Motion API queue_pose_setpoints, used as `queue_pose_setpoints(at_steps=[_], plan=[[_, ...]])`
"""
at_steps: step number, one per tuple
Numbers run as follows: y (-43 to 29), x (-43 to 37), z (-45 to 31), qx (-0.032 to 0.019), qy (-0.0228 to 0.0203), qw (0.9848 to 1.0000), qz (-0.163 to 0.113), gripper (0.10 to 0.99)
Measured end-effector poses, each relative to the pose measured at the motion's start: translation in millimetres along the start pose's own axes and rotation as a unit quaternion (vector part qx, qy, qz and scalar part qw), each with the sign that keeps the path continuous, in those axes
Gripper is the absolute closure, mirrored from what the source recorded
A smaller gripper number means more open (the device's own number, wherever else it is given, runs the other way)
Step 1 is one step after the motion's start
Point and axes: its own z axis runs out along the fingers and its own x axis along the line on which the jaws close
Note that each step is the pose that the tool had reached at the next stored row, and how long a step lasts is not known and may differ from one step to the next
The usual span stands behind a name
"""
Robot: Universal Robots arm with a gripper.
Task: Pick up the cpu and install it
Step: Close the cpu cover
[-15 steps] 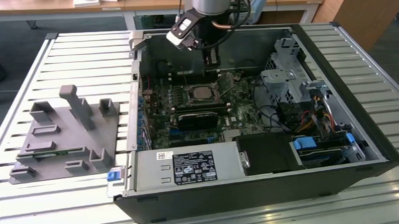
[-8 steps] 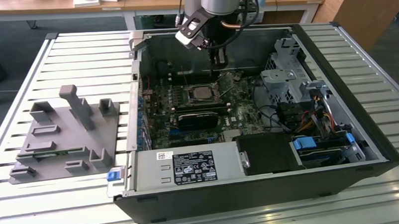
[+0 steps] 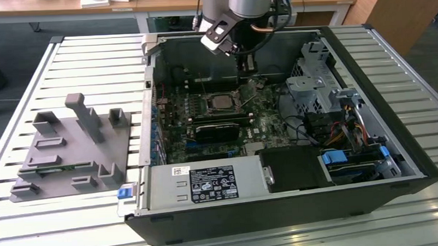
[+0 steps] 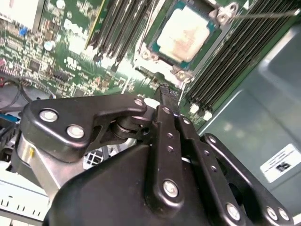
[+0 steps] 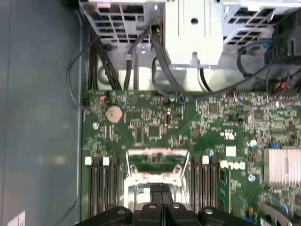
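One small, flat, square cpu (image 4: 186, 35), silvery-grey with a pale rim, lies in the dark metal-framed socket (image 4: 180, 74) just ahead of my pincer (image 4: 167, 94). My fingers are pressed together with nothing between them. I judge this to be the step of closing the socket's frame and lever. It calls for level tips that stay clear of the black memory slots (image 4: 221, 66) beside me.

Below me, the open black computer case (image 3: 281, 219) holds the green motherboard (image 3: 178, 146), cables (image 3: 336, 132) and a labelled grey power supply box (image 3: 206, 183). Well off to one side, the grey moulded tray (image 3: 67, 161) carries a thin green memory stick (image 3: 53, 169).
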Motion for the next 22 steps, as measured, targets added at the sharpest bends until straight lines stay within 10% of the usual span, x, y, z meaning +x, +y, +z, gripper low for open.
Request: queue_pose_setpoints(at_steps=[22], plan=[[34.6,4.6,5.7,-0.0001,0.0004,0.9999,-0.014,0.98]])
